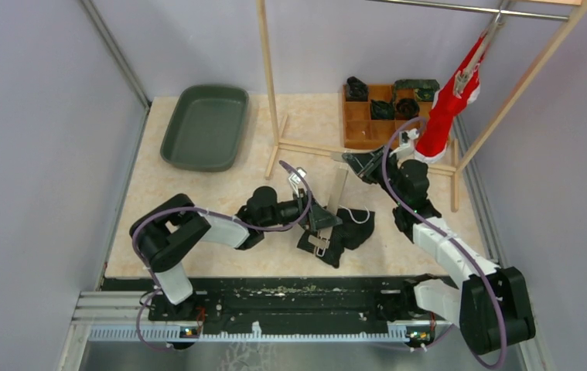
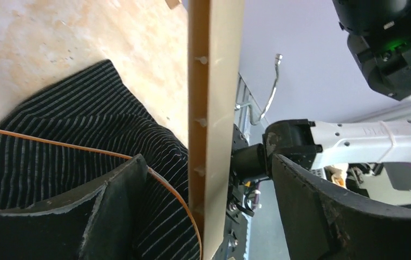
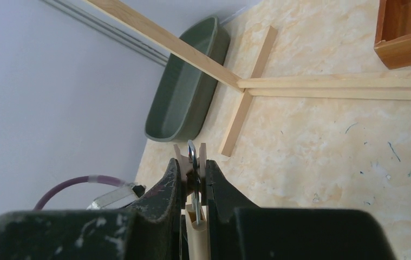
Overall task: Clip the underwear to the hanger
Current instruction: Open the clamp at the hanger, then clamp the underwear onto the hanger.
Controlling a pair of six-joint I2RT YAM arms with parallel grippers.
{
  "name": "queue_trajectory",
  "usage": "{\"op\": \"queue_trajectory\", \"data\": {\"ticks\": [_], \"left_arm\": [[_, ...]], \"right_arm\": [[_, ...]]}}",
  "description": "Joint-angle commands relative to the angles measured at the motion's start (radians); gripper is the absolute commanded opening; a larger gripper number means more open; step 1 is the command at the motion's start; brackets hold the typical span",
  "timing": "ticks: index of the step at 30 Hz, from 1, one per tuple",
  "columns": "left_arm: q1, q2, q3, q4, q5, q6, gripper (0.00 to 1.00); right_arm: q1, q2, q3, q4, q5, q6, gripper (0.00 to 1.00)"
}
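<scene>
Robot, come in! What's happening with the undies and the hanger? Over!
Copy: left fingers open astride the hanger; right fingers shut on its end clip. Striped underwear on the table under the bar. Nothing blocking. Over.

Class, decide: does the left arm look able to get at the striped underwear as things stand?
Probably yes: its open fingers are right at the underwear, though the hanger stands between them.

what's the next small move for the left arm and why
Probably lower the open left gripper onto the underwear edge and close. The right gripper is shut on the hanger clip, while the fabric lies ungripped beside the hanger bar.
</scene>
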State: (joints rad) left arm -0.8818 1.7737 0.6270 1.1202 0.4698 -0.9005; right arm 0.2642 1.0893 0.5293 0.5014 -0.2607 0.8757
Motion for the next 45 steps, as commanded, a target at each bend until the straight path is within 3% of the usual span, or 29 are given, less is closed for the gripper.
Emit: {"op": "queue_trajectory", "data": {"ticks": [1, 7, 16, 28, 45], "left_arm": [[0.023, -0.096, -0.008, -0.090, -0.108, 0.073, 0.91], [0.067, -0.195, -0.065, -0.177, -0.252, 0.146, 0.94], [0.053, -0.061, 0.153, -0.419, -0.277, 0.292, 0.91], [-0.106, 0.064, 0.355, -0.649, -0.536, 0.542, 0.86], [-0.232, 0.242, 0.498, -0.811, -0.843, 0.630, 0.81]], "right_arm": [[-0.018, -0.075, 0.008, -0.004, 0.014, -0.032, 0.00], [-0.022, -0.209, -0.026, -0.151, 0.016, -0.067, 0.00], [-0.022, -0.424, -0.044, -0.456, 0.061, -0.104, 0.00], [-0.022, -0.543, -0.028, -0.733, 0.167, -0.100, 0.00], [-0.022, -0.603, -0.040, -0.854, 0.210, -0.112, 0.00]]}}
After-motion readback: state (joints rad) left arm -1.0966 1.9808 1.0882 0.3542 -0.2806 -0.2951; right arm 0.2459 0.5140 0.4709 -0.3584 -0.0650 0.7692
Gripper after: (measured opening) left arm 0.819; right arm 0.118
